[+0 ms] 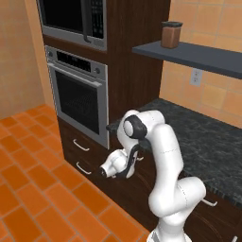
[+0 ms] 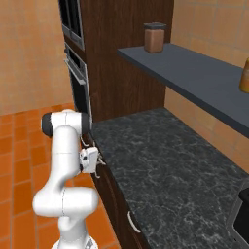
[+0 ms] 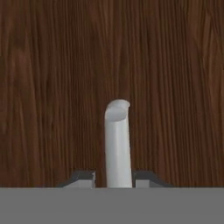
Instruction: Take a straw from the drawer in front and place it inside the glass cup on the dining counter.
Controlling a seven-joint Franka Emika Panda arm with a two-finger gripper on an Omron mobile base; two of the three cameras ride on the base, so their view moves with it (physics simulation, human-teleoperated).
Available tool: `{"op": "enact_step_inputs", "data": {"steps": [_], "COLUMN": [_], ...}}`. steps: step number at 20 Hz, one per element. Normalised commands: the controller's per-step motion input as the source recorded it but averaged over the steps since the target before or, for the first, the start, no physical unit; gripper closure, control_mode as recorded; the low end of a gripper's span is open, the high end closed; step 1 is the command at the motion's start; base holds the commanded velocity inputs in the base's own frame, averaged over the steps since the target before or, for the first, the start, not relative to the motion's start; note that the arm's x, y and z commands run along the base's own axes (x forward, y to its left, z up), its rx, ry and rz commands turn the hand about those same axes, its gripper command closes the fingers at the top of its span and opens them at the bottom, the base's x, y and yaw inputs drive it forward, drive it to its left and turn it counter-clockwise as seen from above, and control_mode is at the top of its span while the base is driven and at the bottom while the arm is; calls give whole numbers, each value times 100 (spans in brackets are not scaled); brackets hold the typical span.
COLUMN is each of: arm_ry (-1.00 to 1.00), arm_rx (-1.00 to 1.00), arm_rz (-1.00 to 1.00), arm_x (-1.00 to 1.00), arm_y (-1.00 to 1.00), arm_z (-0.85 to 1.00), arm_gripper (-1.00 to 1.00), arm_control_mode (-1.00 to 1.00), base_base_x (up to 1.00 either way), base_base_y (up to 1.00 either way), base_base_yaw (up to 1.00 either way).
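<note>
The drawer [image 3: 52, 87] shows as a dark brown wood front close ahead in the hand view. Its silver handle [image 3: 117, 144] runs up between my two fingertips. My gripper [image 3: 114, 177] has its jaws open on both sides of the handle. In the right base view the gripper [image 2: 98, 162] sits at the cabinet front just under the black counter's edge. In the left base view the hand [image 1: 134, 159] reaches in under that edge, its fingers hidden by the arm. The straw, the glass cup and the dining counter are out of view.
The black speckled granite counter [image 2: 160, 160] runs to the right above the drawer. A wall oven [image 1: 78, 99] and microwave [image 1: 71, 19] stand to the left, with narrower drawers [image 1: 81, 145] below. A dark shelf [image 1: 198, 54] carries a brown jar [image 1: 171, 34]. Orange tile floor [image 1: 33, 179] lies behind.
</note>
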Motion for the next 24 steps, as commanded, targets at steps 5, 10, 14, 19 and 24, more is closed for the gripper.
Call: {"op": "enact_step_inputs", "data": {"steps": [5, 10, 14, 19, 24], "arm_ry": [0, 0, 4, 7, 13], "arm_rx": [0, 0, 0, 0, 4], "arm_rz": [0, 1, 1, 0, 0], "arm_x": [-70, -91, -91, -83, -54], "arm_y": [63, 100, 100, 100, 95], "arm_z": [0, 10, 17, 19, 17], "arm_gripper": [100, 100, 100, 100, -100], "arm_control_mode": [-100, -100, -100, -100, -100], "base_base_x": [0, 0, 0, 0, 0], "base_base_y": [0, 0, 0, 0, 0], "base_base_yaw": [0, 0, 0, 0, 0]}}
